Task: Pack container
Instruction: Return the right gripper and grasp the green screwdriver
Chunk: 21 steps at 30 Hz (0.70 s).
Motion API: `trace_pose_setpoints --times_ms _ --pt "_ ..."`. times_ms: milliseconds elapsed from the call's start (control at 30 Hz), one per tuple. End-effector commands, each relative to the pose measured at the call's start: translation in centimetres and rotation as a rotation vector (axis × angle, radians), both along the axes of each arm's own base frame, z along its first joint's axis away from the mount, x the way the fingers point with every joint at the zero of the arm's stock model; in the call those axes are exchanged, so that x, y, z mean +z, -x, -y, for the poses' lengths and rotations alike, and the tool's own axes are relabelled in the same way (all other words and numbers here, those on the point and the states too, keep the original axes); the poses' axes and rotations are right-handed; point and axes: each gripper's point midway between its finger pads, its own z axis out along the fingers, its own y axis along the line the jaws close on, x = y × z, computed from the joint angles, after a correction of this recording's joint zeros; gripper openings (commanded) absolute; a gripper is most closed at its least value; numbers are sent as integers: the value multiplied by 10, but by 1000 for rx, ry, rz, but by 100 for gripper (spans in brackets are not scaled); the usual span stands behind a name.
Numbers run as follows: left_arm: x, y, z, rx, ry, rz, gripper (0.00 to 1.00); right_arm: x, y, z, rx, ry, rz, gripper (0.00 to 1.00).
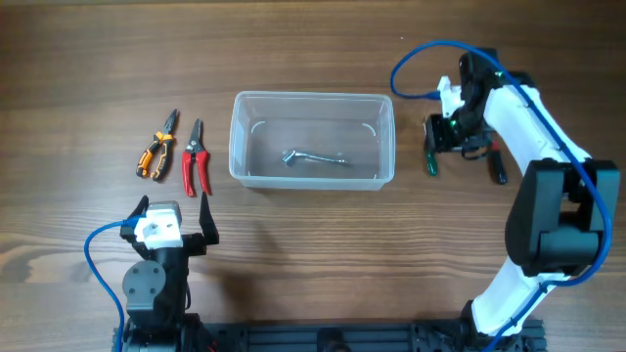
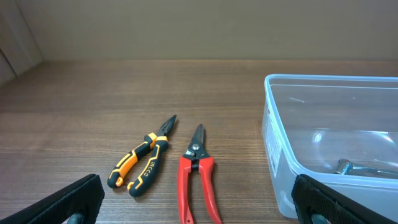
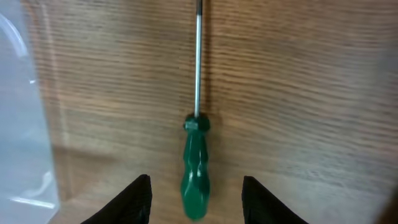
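Pick step: right gripper (image 3: 196,190) part open, empty, green screwdriver (image 3: 195,168) lined up between its fingers (image 3: 138,202); next lower, close, carry to container (image 1: 313,95) on its left

Clear upright container (image 1: 312,138) mid-table

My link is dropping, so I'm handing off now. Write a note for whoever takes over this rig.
Left gripper: open, holding nothing, back near its base.
Right gripper: open, fingers either side of the green screwdriver handle, not yet shut.
Container: mid-table, one metal tool inside.
Done: that one tool is packed.
Left: the screwdriver, what looks like a dark tool right of it, and the pliers and red snips left of the container.
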Motion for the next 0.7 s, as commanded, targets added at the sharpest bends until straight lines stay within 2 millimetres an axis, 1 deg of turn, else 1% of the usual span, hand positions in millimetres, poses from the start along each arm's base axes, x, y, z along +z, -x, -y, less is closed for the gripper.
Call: trace_pose_setpoints --times_ms 0,133,267,367,400,433,467,533,567,667 --pt "-1 0 1 -8 -11 3 100 -18 11 -4 -2 -14 -31 47" --pt "-1 0 1 -8 -11 3 100 -33 19 -4 -2 -13 -31 47" --pt "-1 0 1 -8 -11 3 100 -37 17 -4 2 -12 -22 46" --pt "-1 0 1 -8 -11 3 100 -48 19 -4 6 -13 -45 44" --pt "-1 0 1 -8 -11 3 100 -52 21 -5 18 -16 -55 37" --pt "-1 0 1 -8 -11 3 100 -55 22 -5 20 -17 -64 32" --pt "-1 0 1 -8 -11 3 100 -58 23 -5 20 -17 -71 23" --pt "-1 0 1 -8 -11 3 100 -58 23 -6 21 -24 -74 7" --pt "-1 0 1 -8 -11 3 100 -58 23 -6 20 -24 -74 4" --pt "-1 0 1 -8 -11 2 100 -56 23 -13 22 -66 -74 4"
